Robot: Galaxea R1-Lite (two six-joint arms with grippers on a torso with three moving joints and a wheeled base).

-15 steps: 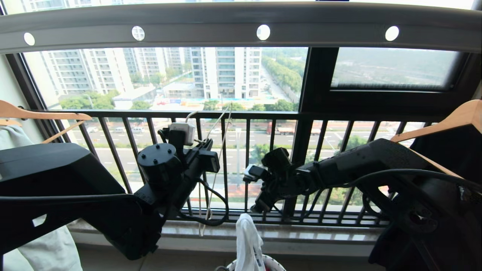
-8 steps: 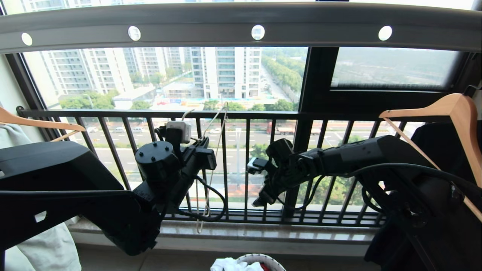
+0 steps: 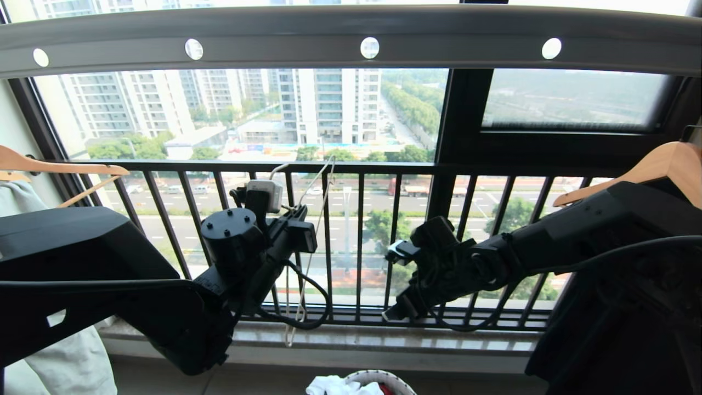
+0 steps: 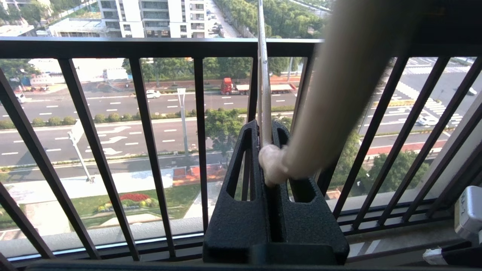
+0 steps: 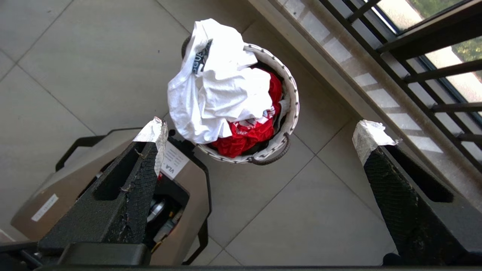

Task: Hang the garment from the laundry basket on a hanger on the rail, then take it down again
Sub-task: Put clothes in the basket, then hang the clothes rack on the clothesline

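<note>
right hand [image 5: 260,131] agape above garment [image 5: 214,90], red garment [image 5: 248,131] beneath

White garment [image 5: 218,94] over red garment [image 5: 244,135], white woven laundry basket [image 5: 292,98], cream hanger [image 4: 263,75], grey rail [image 3: 274,41]

— Anything between the right hand [image 5: 260,131] and the laundry basket [image 5: 290,94]?

— Open air; its fingers stand wide above, and bare floor tiles [image 5: 75,56] lie around the basket.

— And higher up?

— The black window bars [image 3: 359,241] close off the front, the rail [image 3: 351,33] caps the top, and wooden hangers [image 3: 636,173] crowd each side. The left hand [image 4: 268,150] sits near the bars, possibly touching.
</note>
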